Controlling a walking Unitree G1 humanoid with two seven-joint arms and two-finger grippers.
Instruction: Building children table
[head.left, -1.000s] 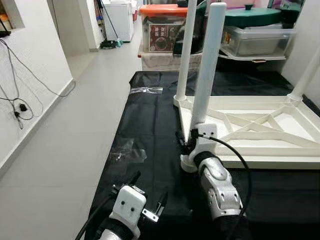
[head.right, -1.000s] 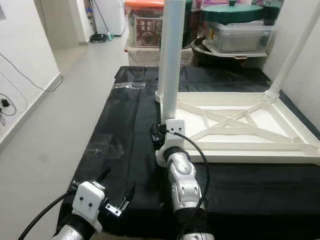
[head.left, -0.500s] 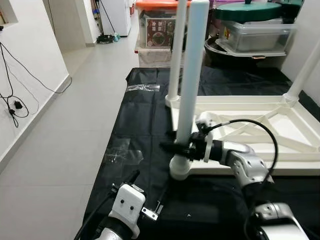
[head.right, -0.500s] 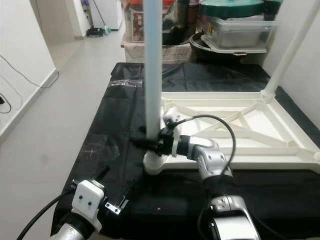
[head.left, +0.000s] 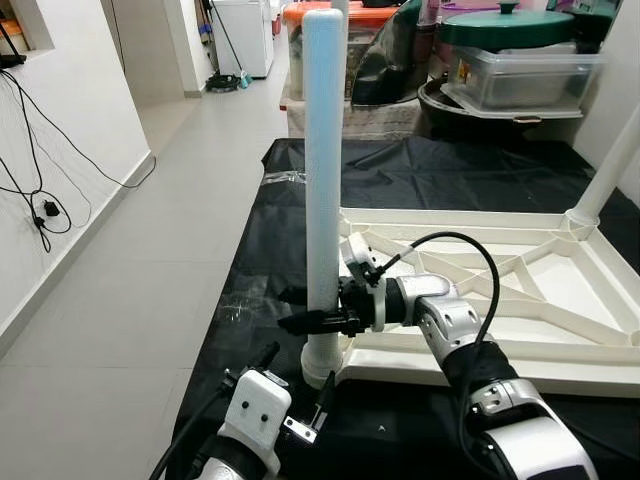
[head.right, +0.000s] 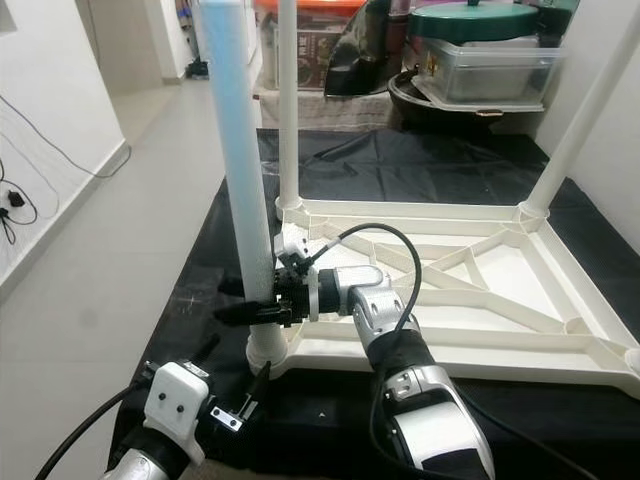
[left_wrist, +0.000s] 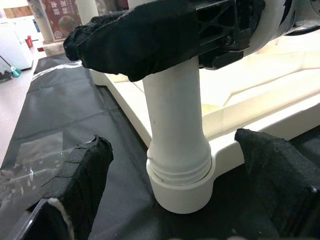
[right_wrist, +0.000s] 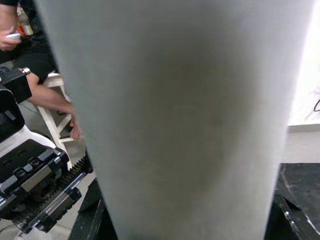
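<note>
As the right arm is coming round from the near side to the right, leg (head.left: 322, 180): it is standing upright at the near-left corner of the upturned table top (head.left: 560, 345), its foot sitting in the corner collar (left_wrist: 182, 187)
Right gripper (head.left: 290, 310): it is clamping the leg low down, just above the collar, fingers pointing left; a second ago the forearm was reaching up from the near edge, now it is lying across from the right with the wrist turned over
Meaning: the grip is staying on the leg while the wrist is turning, so I judge the leg is being screwed into its socket
Seating: ribs are showing at the leg's foot just above the collar, so the leg is probably not yet fully down
Left gripper (head.left: 297, 375): it is hovering spread wide, near the collar on the near side, touching nothing
Other legs: the far-left leg (head.right: 288, 110) and far-right leg (head.right: 570, 130) are already standing in their corners
Sheet (head.left: 270, 260): the black sheet is lying under the table top
Camera: the head is shifting too, but the leg's slide across the picture is a move of the table
</note>
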